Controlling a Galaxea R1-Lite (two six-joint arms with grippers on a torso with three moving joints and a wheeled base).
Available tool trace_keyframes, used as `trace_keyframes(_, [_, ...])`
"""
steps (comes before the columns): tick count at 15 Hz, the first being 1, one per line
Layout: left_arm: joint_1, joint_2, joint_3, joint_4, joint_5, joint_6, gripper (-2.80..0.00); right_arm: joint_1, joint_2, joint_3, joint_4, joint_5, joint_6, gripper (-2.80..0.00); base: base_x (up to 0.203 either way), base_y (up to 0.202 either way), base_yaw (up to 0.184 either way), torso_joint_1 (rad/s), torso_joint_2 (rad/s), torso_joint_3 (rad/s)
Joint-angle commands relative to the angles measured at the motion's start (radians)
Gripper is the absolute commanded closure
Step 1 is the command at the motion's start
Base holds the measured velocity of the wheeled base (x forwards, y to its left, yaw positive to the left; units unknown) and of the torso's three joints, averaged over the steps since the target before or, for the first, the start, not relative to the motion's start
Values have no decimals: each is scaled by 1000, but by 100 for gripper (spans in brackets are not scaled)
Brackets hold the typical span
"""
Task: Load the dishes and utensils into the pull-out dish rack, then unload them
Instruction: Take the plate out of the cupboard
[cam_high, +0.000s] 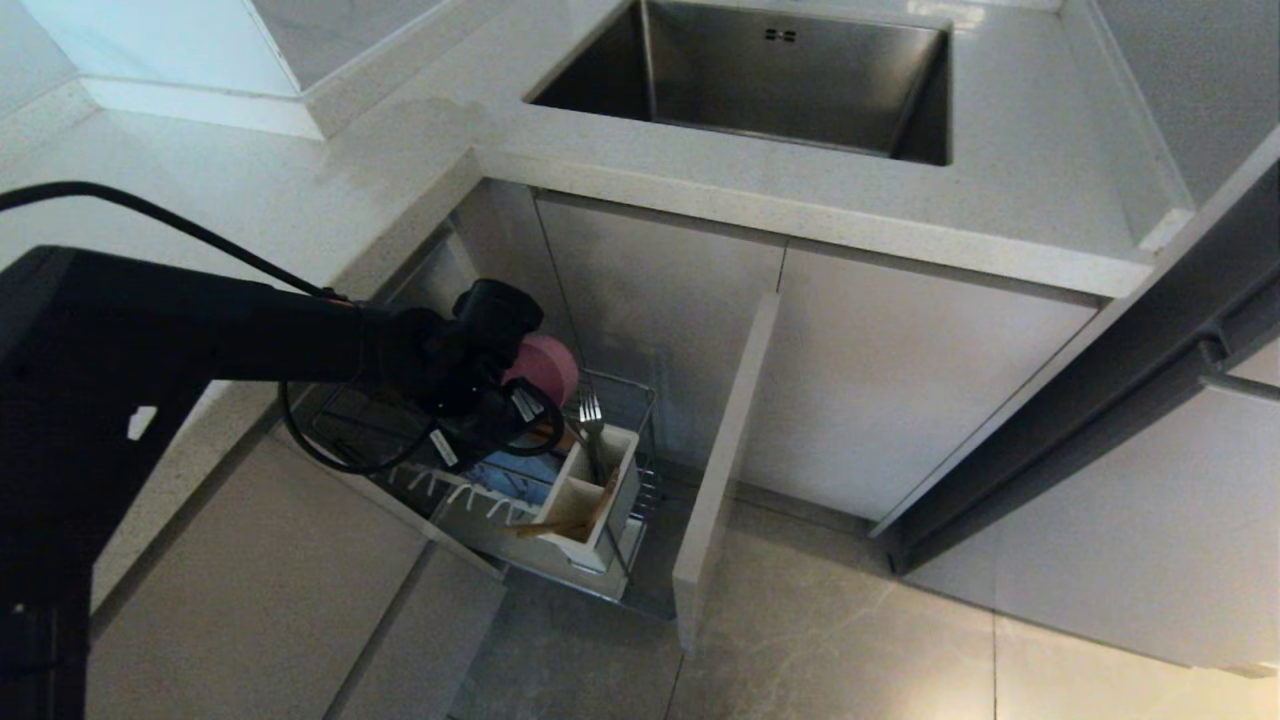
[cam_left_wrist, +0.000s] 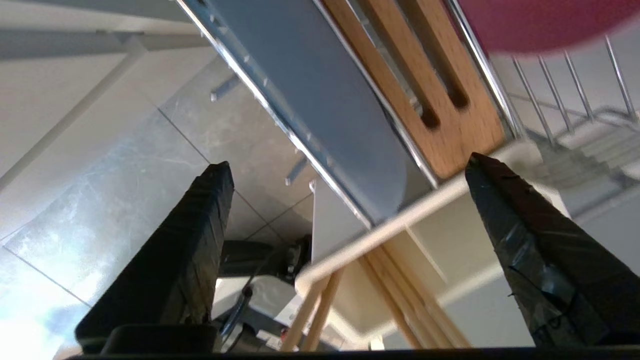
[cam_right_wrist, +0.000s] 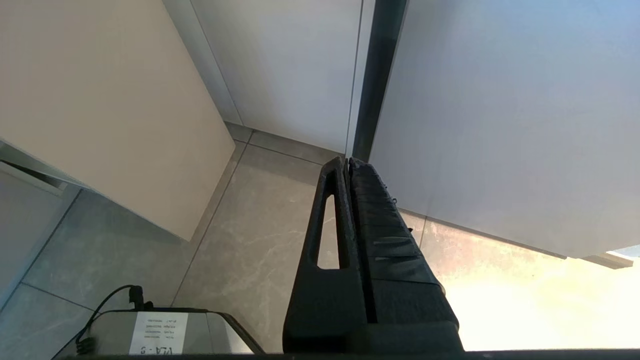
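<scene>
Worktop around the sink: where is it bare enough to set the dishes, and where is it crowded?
Bare: the worktop left of the sink, and the strip before it. Crowded: the rack, with bowl, plate, fork, chopsticks and left gripper.

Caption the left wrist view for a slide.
Open left pincer above the dish rack's wooden strip, blue plate, chopsticks and pink bowl.
</scene>
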Motion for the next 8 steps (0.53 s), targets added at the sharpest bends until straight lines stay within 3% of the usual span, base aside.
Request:
trace_keyframes(1, [6,26,-16,2,2,-5,-280,0,1,0,0,0,0,0,0,0,0,0,0,0])
trace_keyframes(8, [31,68,-46,1,10,1,-280,0,1,0,-1,0,0,0,0,0,0,0,0,0])
